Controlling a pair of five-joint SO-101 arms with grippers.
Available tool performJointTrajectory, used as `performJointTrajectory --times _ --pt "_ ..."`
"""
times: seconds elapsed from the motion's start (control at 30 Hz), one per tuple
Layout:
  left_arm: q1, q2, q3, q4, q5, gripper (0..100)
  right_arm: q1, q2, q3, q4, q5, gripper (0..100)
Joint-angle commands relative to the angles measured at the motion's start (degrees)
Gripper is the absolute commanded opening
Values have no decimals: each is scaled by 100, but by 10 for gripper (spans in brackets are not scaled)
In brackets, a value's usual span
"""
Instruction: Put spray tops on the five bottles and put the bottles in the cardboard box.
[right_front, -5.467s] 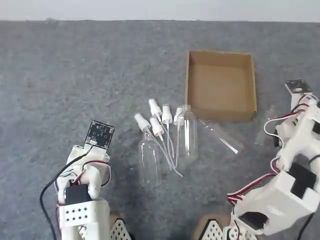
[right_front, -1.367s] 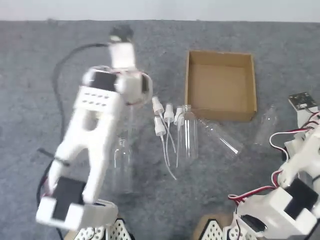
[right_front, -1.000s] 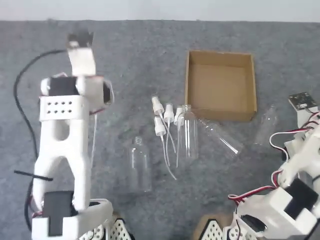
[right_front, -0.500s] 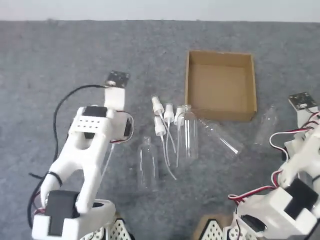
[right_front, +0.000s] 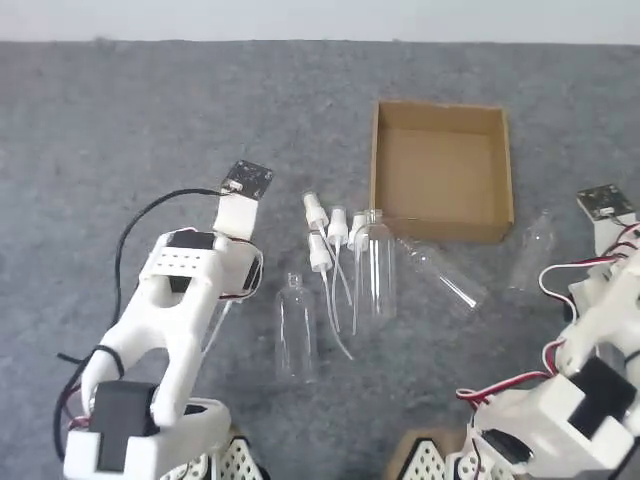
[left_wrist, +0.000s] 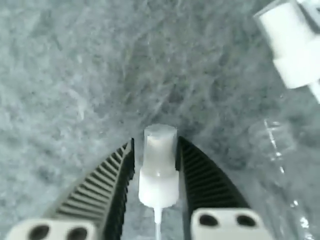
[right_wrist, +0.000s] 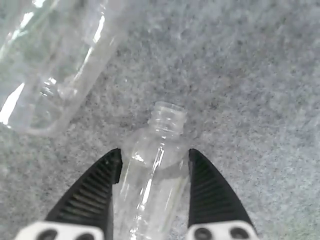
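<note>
Left gripper (left_wrist: 155, 145) open around spray top (left_wrist: 159, 172), grey carpet (left_wrist: 75, 75)

No text, label, number or sign can be read on the box (right_front: 440, 170), the bottles (right_front: 297, 330), the spray tops (right_front: 320, 250), the arms or the surface (right_front: 150, 130).

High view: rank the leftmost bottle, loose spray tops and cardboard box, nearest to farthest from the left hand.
1. Leftmost bottle, lying just beside the left hand.
2. Loose spray tops, mid-table.
3. Cardboard box, farther back.
</note>
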Motion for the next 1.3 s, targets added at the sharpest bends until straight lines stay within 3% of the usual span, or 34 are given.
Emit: performJointTrajectory --times 0.0,0.37,0.6,0.73,0.97,1.27 --pt "-44 -264 -286 -88 -70 124 66 -251 158 -92 -18 9" --pt "-44 721 -629 -97 -273 118 66 -251 158 -92 -18 9" --pt "-44 712 -637 -97 -246 28 57 -251 158 -92 -18 9" --pt "-44 167 -637 26 -220 9 48 -268 158 -92 -18 9" --pt "18 -1565 -620 967 149 9 31 -303 132 -66 -26 18" --pt "9 -2532 127 888 325 10 31 -321 70 48 -70 204"
